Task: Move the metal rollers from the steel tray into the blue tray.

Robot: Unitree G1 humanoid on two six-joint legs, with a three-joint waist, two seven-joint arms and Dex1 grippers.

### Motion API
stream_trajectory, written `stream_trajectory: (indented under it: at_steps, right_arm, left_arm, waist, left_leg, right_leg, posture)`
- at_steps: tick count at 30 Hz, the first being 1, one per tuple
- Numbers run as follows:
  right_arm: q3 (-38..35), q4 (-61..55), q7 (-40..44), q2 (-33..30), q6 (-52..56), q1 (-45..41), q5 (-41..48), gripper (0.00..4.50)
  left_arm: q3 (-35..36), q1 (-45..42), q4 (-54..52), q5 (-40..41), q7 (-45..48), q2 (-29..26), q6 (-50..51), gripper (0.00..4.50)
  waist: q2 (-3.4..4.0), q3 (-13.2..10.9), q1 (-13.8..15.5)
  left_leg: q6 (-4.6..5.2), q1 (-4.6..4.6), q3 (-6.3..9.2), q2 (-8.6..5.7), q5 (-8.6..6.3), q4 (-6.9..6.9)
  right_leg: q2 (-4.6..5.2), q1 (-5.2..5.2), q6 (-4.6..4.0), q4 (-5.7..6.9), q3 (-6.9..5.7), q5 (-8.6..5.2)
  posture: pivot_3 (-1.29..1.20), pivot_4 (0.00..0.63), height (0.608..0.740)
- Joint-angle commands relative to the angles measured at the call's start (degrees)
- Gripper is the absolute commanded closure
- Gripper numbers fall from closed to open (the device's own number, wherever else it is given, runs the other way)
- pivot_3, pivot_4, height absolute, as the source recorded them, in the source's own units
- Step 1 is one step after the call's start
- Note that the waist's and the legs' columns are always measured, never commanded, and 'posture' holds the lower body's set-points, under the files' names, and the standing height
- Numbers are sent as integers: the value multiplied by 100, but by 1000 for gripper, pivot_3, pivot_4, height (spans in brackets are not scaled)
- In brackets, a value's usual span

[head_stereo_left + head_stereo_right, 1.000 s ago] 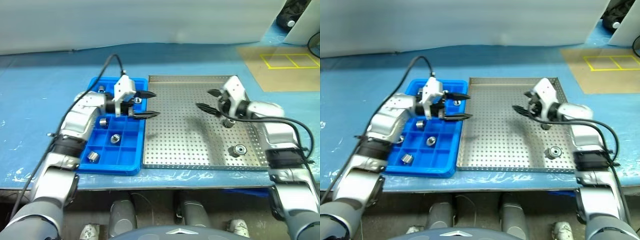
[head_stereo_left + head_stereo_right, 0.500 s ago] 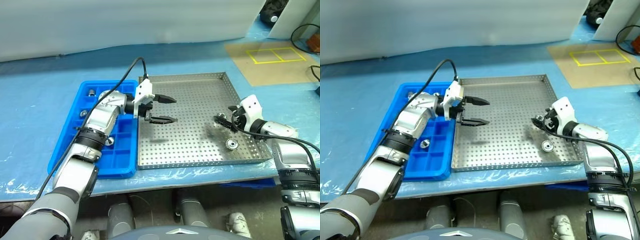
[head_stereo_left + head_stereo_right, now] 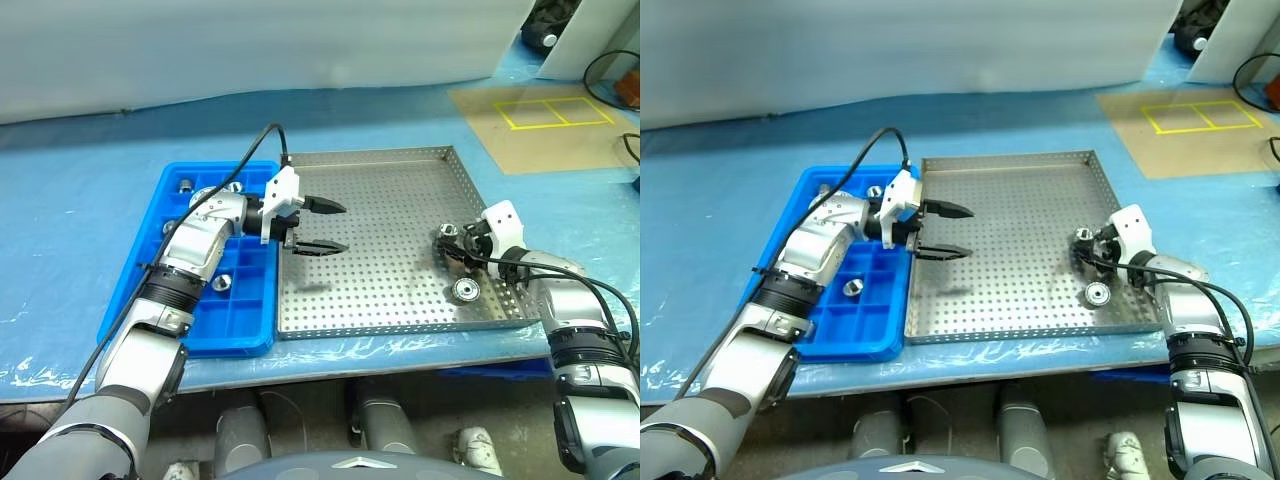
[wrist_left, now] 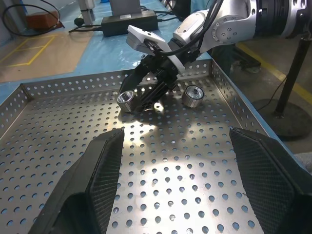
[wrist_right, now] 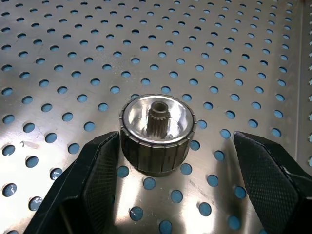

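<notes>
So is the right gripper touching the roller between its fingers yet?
Cannot tell. In the right wrist view the roller sits between the open fingers, its side meeting one.

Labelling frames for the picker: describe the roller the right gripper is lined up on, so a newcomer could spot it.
Find the steel tray and go to its right edge. Two metal rollers lie there; the target roller stands between the open fingers of the right gripper, not yet gripped. The other roller lies nearer the tray's front rim, clear of the gripper.
</notes>
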State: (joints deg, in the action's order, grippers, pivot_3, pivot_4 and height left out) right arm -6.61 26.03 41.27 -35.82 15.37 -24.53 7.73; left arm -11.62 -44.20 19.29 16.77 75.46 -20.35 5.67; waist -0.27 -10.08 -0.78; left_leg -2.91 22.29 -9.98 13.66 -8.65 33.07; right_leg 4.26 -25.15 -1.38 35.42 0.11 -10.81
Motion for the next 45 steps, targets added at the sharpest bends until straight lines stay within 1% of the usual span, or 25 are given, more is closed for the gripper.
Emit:
stream_trajectory:
  at_steps: [1,3,6,9,10,11,13,16,22,27,30,32,35,37,41,43,45]
  right_arm:
    - [78,-95,29,64,-109,-71,-10,629]
    - [108,-106,15,114,-137,-108,-7,629]
    - [146,-98,0,151,-205,-149,-26,1261]
    - [203,-86,-22,158,-243,-166,-63,2261]
    - [218,-74,-24,155,-261,-167,-69,2261]
    - [219,-59,-19,156,-279,-166,-58,2494]
    - [215,-17,-65,156,-300,-172,-69,2773]
    - [235,82,-179,144,-375,-196,-159,2804]
    - [263,-102,-128,187,-286,-381,-97,2804]
    - [628,-660,235,381,-36,-721,-12,2804]
    - [1033,-1015,587,728,25,-1043,47,2804]
    - [1243,-1060,761,988,41,-1276,65,2804]
    - [1531,-1010,1041,1371,16,-1593,81,2804]
    - [1642,-921,1161,1541,-43,-1742,61,2804]
    - [1914,-555,1565,2033,-244,-2173,80,2804]
    - [2010,-406,1858,2170,-323,-2283,110,2804]
    - [2074,-274,2150,2252,-355,-2337,150,2804]
  left_arm:
    - [111,-24,-237,56,-39,-41,-5,836]
    - [113,-30,-239,58,-55,-41,-3,836]
    - [121,-49,-228,67,-67,-42,3,836]
    - [116,-24,-252,70,-76,-53,2,836]
    - [113,-14,-262,70,-77,-57,2,836]
    - [112,-1,-273,70,-80,-62,2,836]
    - [118,9,-282,72,-89,-71,9,836]
    - [131,27,-294,75,-96,-92,15,836]
    - [188,52,-406,123,-99,-184,98,836]
    - [285,250,-713,153,-207,-387,256,836]
    - [511,642,-1267,267,-397,-705,523,836]
    - [690,921,-1600,309,-553,-940,686,836]
    - [994,1357,-2078,392,-789,-1312,907,836]
    - [1144,1539,-2272,418,-917,-1484,996,836]
    - [1826,2129,-2860,563,-1352,-1943,1305,836]
    - [2083,2537,-3249,666,-1467,-2131,1460,836]
    - [2269,2850,-3536,761,-1575,-2255,1586,836]
  waist:
    - [0,0,-1]
    - [0,0,-3]
    - [0,0,-3]
    - [0,0,1]
    - [0,0,1]
    - [0,0,1]
    - [0,0,1]
    - [0,0,-1]
    - [0,0,-2]
    - [1,-1,-11]
    - [2,-2,12]
    - [3,-2,6]
    - [5,-4,74]
    - [6,-5,179]
    - [6,-7,352]
    - [6,-7,393]
    - [6,-7,501]
  left_leg:
    - [0,-4,-1,0,0,0]
    - [-1,-8,-1,1,0,-1]
    - [-1,-8,-1,1,0,-1]
    - [-1,-6,-1,0,0,-2]
    - [0,-6,-1,0,0,-4]
    - [0,-5,-1,0,-1,-5]
    - [0,-5,-2,0,-1,-10]
    - [0,-5,-2,0,-1,-15]
    - [-1,-5,-5,0,0,-30]
    - [-6,-6,-8,8,2,-48]
    - [-17,-10,-8,11,10,-76]
    - [-18,-11,-8,12,10,-85]
    - [-20,-5,-7,15,11,-96]
    - [-20,-4,-7,15,11,-98]
    - [-21,-2,-7,14,10,-98]
    - [-23,-2,-6,16,10,-101]
    - [-23,-2,-5,14,10,-108]
  right_leg:
    - [0,3,0,0,0,0]
    - [-1,5,0,0,0,0]
    - [-1,5,1,0,0,-1]
    - [0,5,1,-2,0,-1]
    - [0,5,1,-4,0,-1]
    - [0,5,1,-6,0,-1]
    - [0,5,1,-11,-1,-1]
    - [-1,5,1,-18,0,0]
    - [-1,4,1,-32,-1,0]
    - [-3,-5,0,-37,-1,0]
    - [-5,-7,0,-47,-5,0]
    - [-5,-11,-1,-53,-7,-1]
    - [-4,-17,-6,-54,-17,-4]
    - [-3,-17,-8,-56,-18,-5]
    - [2,-17,-8,-55,-21,-6]
    - [2,-17,-8,-56,-24,-6]
    - [5,-17,-8,-61,-26,-7]
  posture:
    - [-341,150,740]
    - [-340,150,740]
    - [-338,150,740]
    - [-336,150,740]
    - [-335,150,740]
    - [-334,150,740]
    - [-332,150,740]
    - [-331,150,740]
    - [-309,150,740]
    - [-256,150,740]
    - [-178,150,740]
    - [-130,150,740]
    - [-65,150,740]
    - [-14,150,740]
    - [99,150,740]
    - [143,150,740]
    - [182,150,740]
